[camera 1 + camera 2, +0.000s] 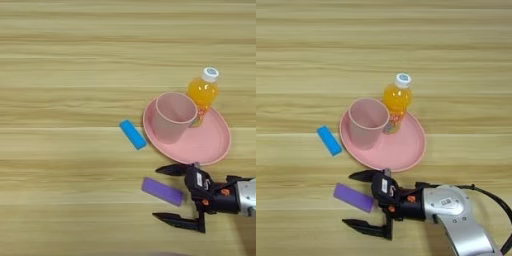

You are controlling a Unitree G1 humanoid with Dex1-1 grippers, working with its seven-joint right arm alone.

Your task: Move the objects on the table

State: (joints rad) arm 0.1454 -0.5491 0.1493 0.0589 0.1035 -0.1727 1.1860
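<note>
Purple block (354,197) lies on the desk (384,50) just below the plate's (406,157) near rim, so my pincer (358,200) gapes wide around its right end, ready to close.

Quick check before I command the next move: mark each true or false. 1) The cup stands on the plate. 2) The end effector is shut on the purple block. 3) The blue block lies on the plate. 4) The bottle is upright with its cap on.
1) True: the cup stands on the plate.
2) False: the end effector is open, its fingers either side of the purple block.
3) False: the blue block lies on the table, left of the plate.
4) True: the bottle is upright, capped.
</note>
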